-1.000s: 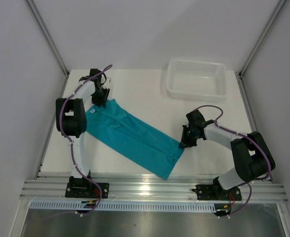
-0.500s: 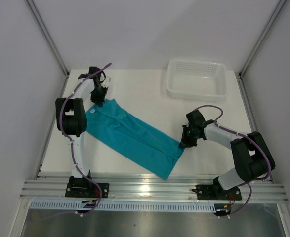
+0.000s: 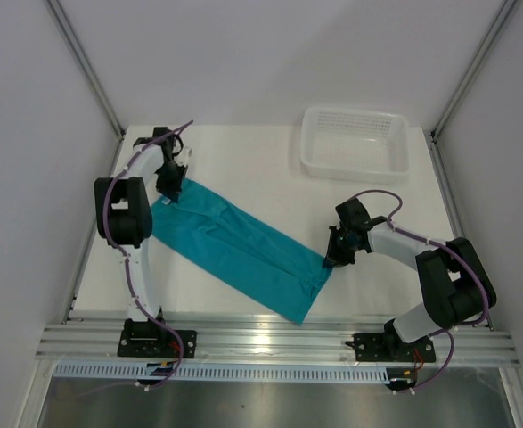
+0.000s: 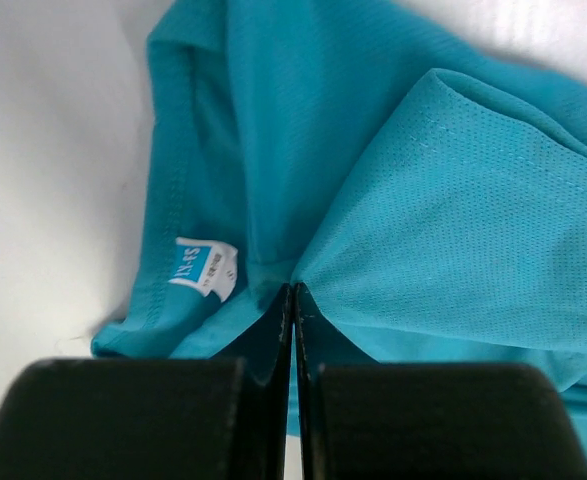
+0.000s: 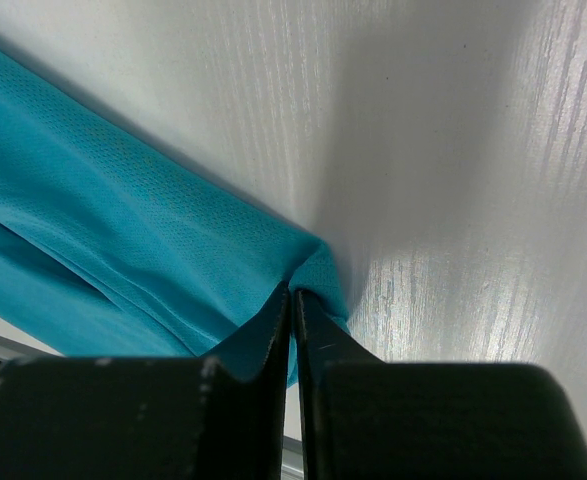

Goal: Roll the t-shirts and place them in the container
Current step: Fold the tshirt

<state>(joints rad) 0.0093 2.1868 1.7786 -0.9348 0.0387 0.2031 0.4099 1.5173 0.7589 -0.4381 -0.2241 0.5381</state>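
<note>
My left gripper (image 4: 293,289) was clenched on the soft, limp teal mesh t-shirt (image 3: 239,250) near its collar; my right gripper (image 5: 293,293) was clamped on the hem corner; it seemed light and floppy, so edges suited best.

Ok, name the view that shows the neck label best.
Left wrist: the white neck label sits large and close on the teal t-shirt. The top view leaves it too small to tell; the right wrist shows only another fabric corner.

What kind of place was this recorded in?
Probably a lab robot test cell, not a home: plain white panel walls enclose a white table, and the left arm and right arm are bolted to an aluminium rail at its near edge.
</note>
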